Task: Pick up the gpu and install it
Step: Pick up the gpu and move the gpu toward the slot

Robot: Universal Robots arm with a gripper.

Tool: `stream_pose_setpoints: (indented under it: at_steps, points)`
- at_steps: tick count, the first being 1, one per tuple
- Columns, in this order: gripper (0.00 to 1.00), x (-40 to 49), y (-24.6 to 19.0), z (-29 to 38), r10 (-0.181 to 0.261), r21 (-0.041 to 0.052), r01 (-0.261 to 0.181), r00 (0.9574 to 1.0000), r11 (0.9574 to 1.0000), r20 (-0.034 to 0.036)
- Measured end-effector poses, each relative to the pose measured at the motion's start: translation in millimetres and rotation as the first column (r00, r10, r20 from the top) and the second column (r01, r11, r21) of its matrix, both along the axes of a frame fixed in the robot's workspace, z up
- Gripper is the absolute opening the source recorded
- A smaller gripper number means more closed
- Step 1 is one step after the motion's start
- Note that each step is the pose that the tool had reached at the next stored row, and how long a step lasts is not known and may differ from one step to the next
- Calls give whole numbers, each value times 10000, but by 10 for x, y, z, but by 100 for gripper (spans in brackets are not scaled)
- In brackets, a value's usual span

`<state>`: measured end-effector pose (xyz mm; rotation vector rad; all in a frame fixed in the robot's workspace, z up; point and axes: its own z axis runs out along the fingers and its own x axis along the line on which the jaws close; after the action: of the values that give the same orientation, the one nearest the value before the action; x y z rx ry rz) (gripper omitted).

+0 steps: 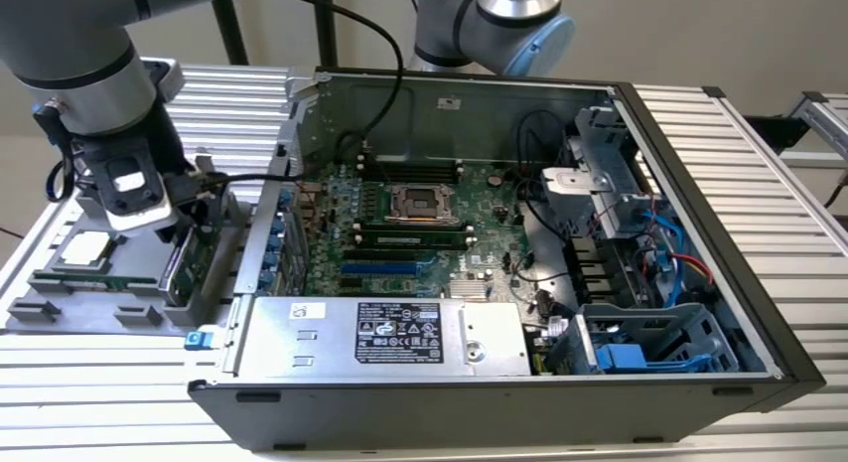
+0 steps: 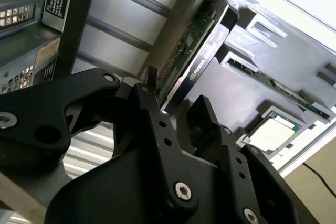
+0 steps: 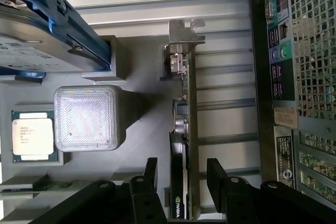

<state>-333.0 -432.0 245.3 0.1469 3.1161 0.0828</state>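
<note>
Silver-grey cylindrical arm (image 1: 73,45) segments, light blue joint cap (image 1: 543,45) fitted at one joint, black cable (image 1: 396,63) looped off the arm, matte black gripper (image 3: 184,165) built of jointed link bars, silver pivot screws (image 2: 182,191) set into its fingers (image 2: 157,124)

The exterior view looks down from high, at a slant, on the open case (image 1: 464,412) and the tray (image 1: 67,308) at the exterior view's left. Both wrist views sit close behind the gripper (image 3: 182,165) and look past it at the gpu (image 3: 181,124). They share the gpu, the tray and the cpu (image 3: 32,139).
</note>
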Motion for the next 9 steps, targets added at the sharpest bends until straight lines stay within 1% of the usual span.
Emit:
stream_pose_setpoints:
  at_steps: [9]
  points:
    - [100, -8, 0, -44, 2, -1, -2, 10000, 10000, -1]
